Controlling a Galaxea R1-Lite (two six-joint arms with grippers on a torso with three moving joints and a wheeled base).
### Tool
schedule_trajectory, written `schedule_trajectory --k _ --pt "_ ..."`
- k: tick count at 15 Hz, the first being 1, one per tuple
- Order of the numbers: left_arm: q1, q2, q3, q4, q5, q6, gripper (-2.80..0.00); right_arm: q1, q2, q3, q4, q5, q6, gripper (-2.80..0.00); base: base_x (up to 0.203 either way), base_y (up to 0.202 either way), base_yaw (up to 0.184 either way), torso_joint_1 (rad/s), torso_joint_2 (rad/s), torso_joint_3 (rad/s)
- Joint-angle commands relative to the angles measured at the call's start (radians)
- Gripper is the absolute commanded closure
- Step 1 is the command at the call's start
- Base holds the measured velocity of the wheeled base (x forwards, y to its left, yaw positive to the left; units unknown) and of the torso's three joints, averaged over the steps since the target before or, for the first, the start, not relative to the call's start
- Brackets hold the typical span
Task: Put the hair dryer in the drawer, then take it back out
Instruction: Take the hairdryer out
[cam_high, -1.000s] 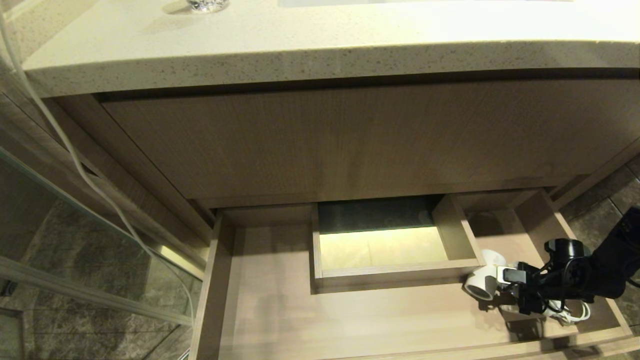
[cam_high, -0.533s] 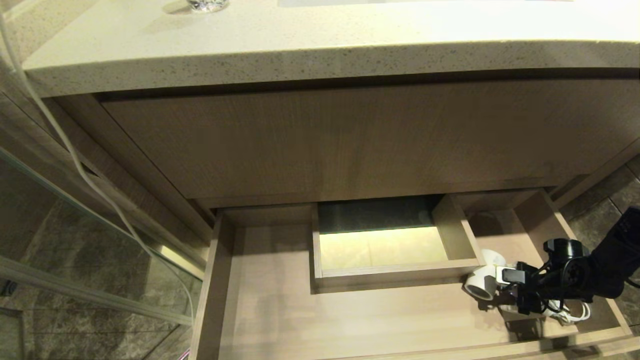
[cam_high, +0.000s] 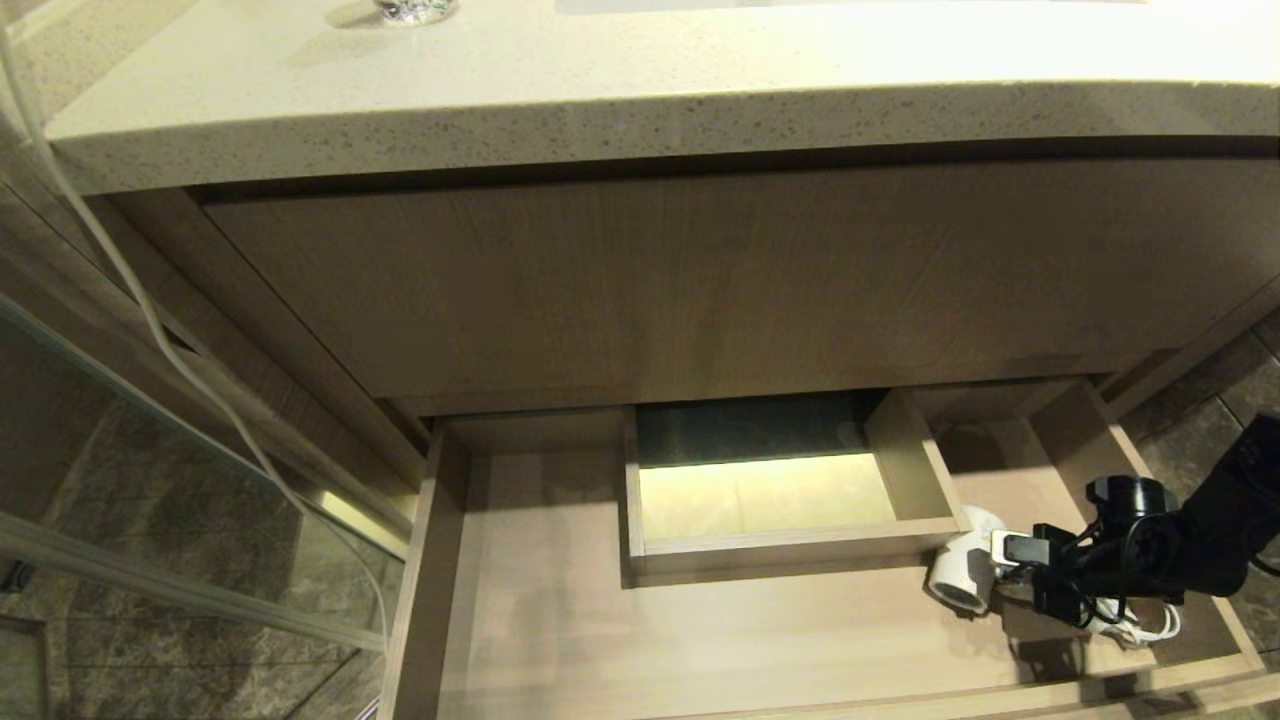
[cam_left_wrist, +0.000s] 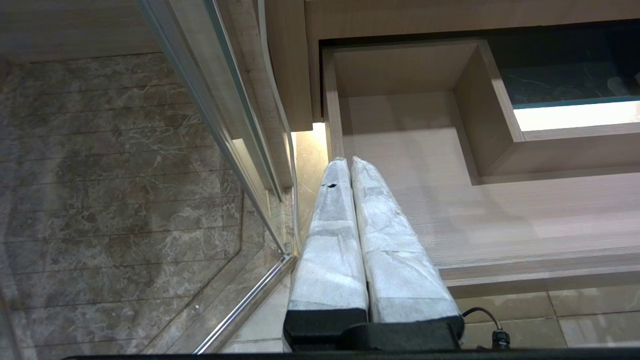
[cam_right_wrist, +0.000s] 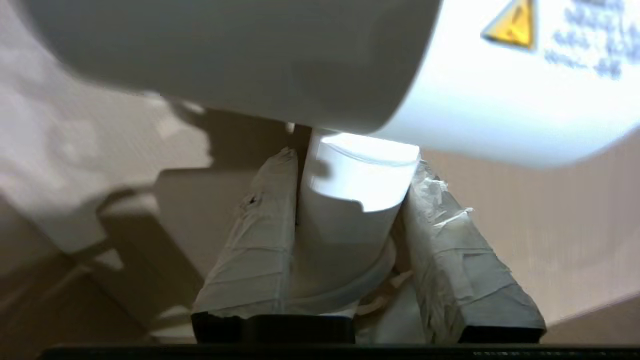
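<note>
The hair dryer (cam_high: 962, 578) lies in the open drawer (cam_high: 560, 640), just right of its boxed cutout (cam_high: 760, 495). The right claw (cam_high: 1012, 572) is clenched on its handle (cam_right_wrist: 350, 210); the left claw (cam_left_wrist: 350, 165), closed and empty, hangs beside the drawer's left wall. The dryer looks light, rigid and smooth, so the handle seems the surest hold, with the loose cord (cam_high: 1140, 628) likely to drag.
</note>
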Motion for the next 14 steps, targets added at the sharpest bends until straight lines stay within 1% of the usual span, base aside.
schedule_trajectory --k 1,11,14 --pt "0.000 0.000 0.000 0.001 0.002 0.000 0.00 -0.001 -0.017 0.002 -0.001 0.001 -0.010 0.00 0.000 0.000 0.000 0.000 0.00 0.000" --pt "0.000 0.000 0.000 0.001 0.001 0.000 0.00 -0.001 -0.108 0.002 0.002 0.001 -0.002 0.00 0.000 0.000 0.000 0.000 0.00 0.000" --pt "0.000 0.000 0.000 0.001 0.001 0.000 0.00 -0.002 -0.146 0.021 0.005 0.002 -0.002 0.00 0.000 0.000 0.000 0.000 0.00 0.000"
